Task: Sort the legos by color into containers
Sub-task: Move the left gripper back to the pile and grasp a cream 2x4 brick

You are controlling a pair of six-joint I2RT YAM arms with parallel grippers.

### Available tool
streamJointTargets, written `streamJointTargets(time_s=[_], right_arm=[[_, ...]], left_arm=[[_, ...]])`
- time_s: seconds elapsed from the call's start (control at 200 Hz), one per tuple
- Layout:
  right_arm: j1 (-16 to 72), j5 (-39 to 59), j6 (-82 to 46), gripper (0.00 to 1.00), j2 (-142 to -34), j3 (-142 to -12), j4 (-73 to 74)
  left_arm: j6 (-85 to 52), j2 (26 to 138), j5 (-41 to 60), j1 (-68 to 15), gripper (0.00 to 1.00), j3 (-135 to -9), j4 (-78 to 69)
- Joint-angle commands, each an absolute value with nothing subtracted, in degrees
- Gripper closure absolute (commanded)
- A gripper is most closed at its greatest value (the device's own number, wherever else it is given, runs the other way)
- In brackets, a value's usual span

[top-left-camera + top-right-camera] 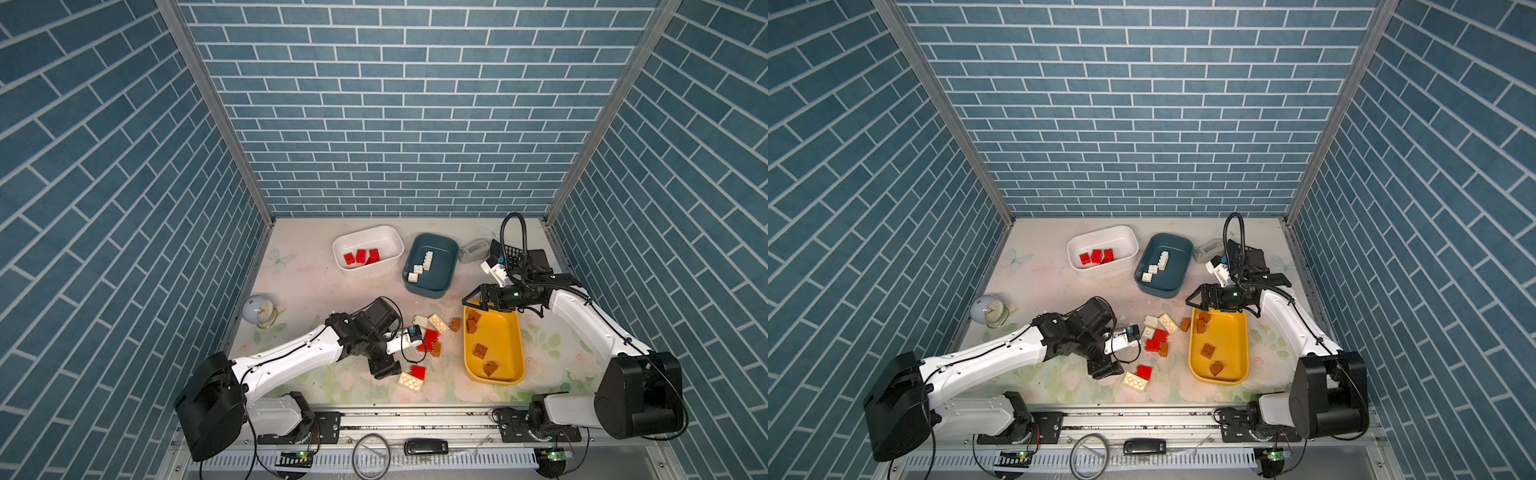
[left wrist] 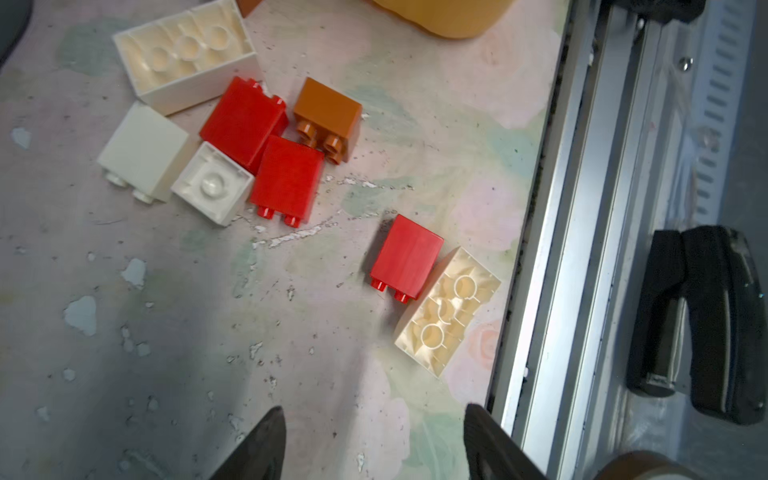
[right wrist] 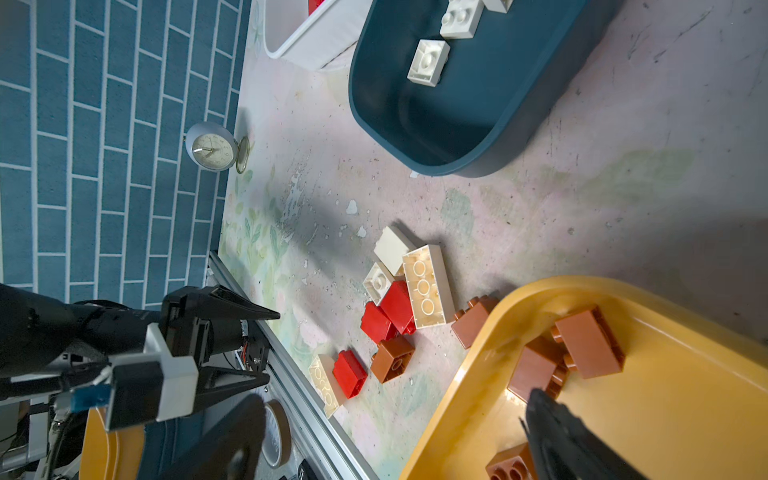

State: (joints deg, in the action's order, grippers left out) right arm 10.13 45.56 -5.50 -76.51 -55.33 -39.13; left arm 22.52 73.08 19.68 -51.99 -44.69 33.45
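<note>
The left gripper (image 2: 374,446), fingers apart and empty, hung near a lone red brick (image 2: 405,257) on the tabletop (image 1: 316,291) near the yellow tub (image 1: 500,332). Red-sorting seemed underway. The next move called for straddling that brick without catching the cream brick (image 2: 446,307) touching it. The right gripper (image 1: 475,305) gaped empty over that tub's far corner.

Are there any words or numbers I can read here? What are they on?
Nothing reads clearly enough to quote.
Clock: numbers ring its face, too small and blurred to read.
Legos, white tub, teal tub, yellow tub: no writing shows.
</note>
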Motion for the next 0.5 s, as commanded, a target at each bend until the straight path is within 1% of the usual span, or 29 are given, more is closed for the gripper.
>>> streamJointTargets(time_s=[0.0,0.24,0.34,0.495], right_arm=[[10.54,46.76,-3.08,0.03,-74.72,-54.43,-41.04],[10.59,46.49,-2.99,0.02,-73.67,-53.77,-42.10],[10.66,46.35,-3.16,0.02,-73.22,-53.44,-42.21],[10.81,46.23,-3.26,0.03,-73.15,-53.37,-42.45]], left_arm=[[28.73,75.27,18.25,-54.96,0.31,-44.21,30.88],[34.63,83.66,14.86,-60.26,0.33,-46.17,31.07],[37.37,85.96,11.55,-62.13,0.34,-46.36,30.11],[39.28,88.44,9.07,-63.06,0.36,-47.27,28.21]])
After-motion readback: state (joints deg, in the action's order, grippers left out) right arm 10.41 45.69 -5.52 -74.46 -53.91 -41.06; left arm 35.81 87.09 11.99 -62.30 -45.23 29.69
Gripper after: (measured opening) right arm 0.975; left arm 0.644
